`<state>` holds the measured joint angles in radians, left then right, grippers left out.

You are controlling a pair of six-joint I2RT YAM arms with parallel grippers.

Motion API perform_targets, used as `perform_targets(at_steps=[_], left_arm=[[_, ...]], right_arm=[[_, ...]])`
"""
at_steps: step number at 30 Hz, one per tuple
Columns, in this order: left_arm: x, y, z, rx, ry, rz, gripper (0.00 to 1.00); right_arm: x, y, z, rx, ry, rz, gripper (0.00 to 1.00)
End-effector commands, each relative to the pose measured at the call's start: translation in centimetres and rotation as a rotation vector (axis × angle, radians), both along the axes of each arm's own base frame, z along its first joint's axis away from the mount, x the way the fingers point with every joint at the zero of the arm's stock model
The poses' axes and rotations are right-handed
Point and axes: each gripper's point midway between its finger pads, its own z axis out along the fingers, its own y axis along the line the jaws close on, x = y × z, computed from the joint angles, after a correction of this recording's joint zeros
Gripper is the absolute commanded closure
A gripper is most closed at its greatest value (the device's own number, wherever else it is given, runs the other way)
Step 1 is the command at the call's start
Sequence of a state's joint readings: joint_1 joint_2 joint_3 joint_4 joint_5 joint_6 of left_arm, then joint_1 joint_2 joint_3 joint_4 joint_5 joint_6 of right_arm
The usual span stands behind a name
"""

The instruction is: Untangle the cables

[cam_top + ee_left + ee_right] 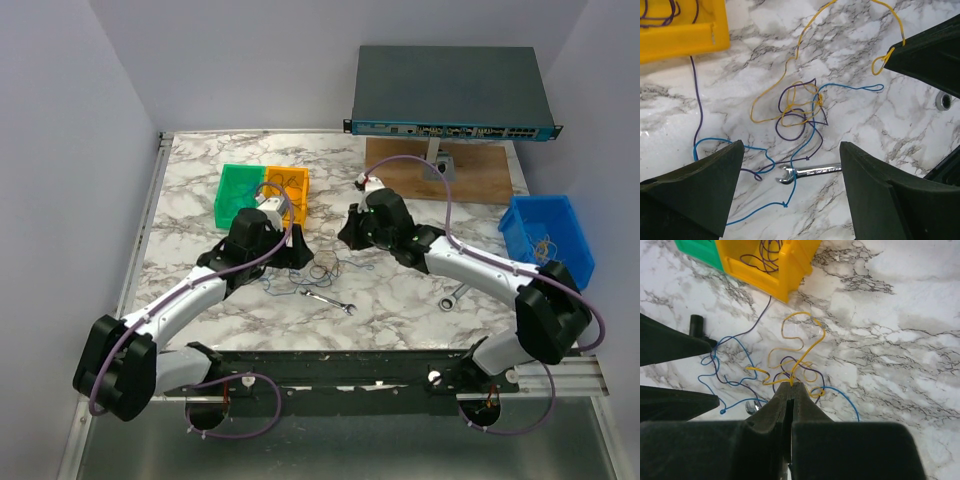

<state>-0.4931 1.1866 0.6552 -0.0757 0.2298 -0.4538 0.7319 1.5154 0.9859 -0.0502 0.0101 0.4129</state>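
Observation:
The cables (315,270) lie in a loose tangle on the marble table between my two grippers. In the left wrist view a yellow cable (771,92), a blue cable (845,85) and a dark purple cable (700,102) cross each other. My right gripper (791,384) is shut on the yellow cable (812,346), pinching it at the fingertips just above the knot; it also shows as (890,52). My left gripper (791,150) hangs open over the blue strand and a small silver wrench (810,171), holding nothing.
A yellow bin (285,190) with purple cable in it and a green bin (238,192) stand behind the tangle. A second wrench (455,296) lies to the right. At the far right is a blue bin (548,235). A network switch (450,92) rests on a wooden board (470,170).

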Motion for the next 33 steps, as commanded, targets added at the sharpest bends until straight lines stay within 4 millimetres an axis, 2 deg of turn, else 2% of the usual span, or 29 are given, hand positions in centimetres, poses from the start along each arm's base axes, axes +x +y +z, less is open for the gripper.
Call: perform_targets(at_steps=[1,4,7,10,14,17,20,23,25,27,30,33], left_arm=[[0.8,-1.2,3.8,-0.052,-0.146,-0.074,0.2],[1.7,-1.4,4.7,-0.049,-0.168,-0.067,0.2],[2.3,-2.1,4.8,-0.048,-0.16,-0.084,0.2],[2.5,-2.5,4.2,-0.05,-0.131,-0.093,0.2],[2.9,-2.9,4.0,-0.064,-0.134,-0.096,0.2],[2.9,-3.5,3.6,-0.071,-0.113,-0.131,0.2],[3.1,-4.2,2.7,-0.071,-0.07,-0.153,0.21],[3.4,-5.0,1.6,-0.078,-0.028,-0.168,0.23],[3.8,-5.3,0.5,-0.062,0.022,-0.158,0.25],[3.9,-5.5,-0.5,-0.028,0.068,-0.142,0.26],[3.7,-5.7,-0.6,-0.03,0.059,-0.135,0.26],[3.5,-5.5,0.1,-0.042,0.033,-0.128,0.26]], right_arm=[[-1.0,-0.7,1.5,0.012,-0.021,0.007,0.99],[-1.3,-1.0,2.0,0.006,-0.027,0.011,0.99],[-1.3,-1.5,2.6,0.001,-0.04,-0.004,0.99],[-1.0,-1.9,5.1,0.027,-0.091,-0.031,0.99],[-0.6,-2.7,10.5,0.072,-0.181,-0.067,0.99],[-0.8,-3.4,15.6,0.126,-0.257,-0.091,0.99],[-0.9,-4.7,20.6,0.176,-0.338,-0.136,0.99],[-0.8,-6.3,24.7,0.191,-0.398,-0.2,0.99],[-0.4,-7.7,27.0,0.178,-0.435,-0.267,0.99],[0.3,-10.0,28.7,0.127,-0.468,-0.38,0.99],[0.9,-14.7,30.0,0.017,-0.518,-0.597,0.99],[0.5,-19.6,30.5,-0.111,-0.563,-0.808,0.99]])
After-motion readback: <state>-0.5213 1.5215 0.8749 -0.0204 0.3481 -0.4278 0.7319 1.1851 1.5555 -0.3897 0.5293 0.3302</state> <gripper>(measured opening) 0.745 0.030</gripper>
